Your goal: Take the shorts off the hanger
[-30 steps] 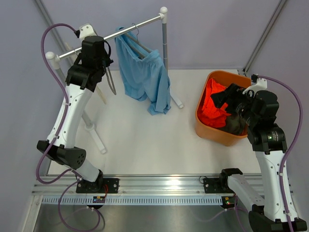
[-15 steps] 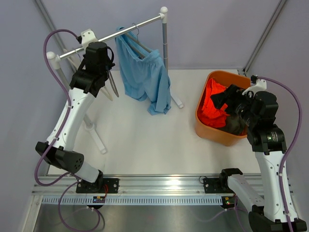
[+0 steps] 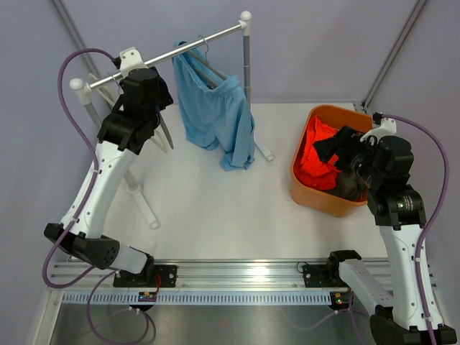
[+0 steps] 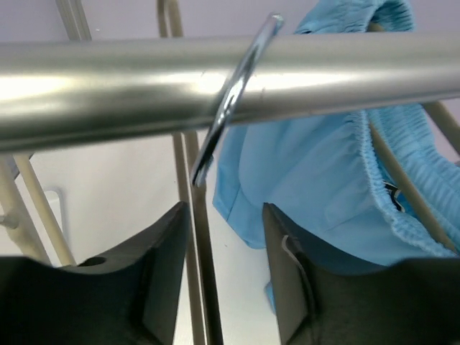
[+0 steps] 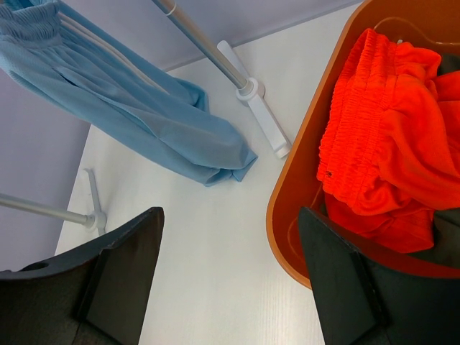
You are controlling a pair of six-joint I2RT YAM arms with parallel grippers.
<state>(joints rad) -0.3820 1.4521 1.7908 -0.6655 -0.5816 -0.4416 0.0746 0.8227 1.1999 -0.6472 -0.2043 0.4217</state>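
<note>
Table (image 3: 208, 215): one blue shorts (image 3: 215, 111) on rail (image 3: 154, 57); orange shorts (image 3: 316, 154), olive shorts (image 3: 350, 187) in basket (image 3: 305, 188).

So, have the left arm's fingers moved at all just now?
Yes. From above, the left fingers shifted slightly down the picture, near the metal rail.

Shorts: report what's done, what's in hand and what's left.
Done: the orange shorts and a dark pair lie in the bin. In hand: nothing is gripped. The left tool is open below the rail by a hanger hook, and the right tool is open by the bin. Left: the light blue shorts hang from the rail.
</note>
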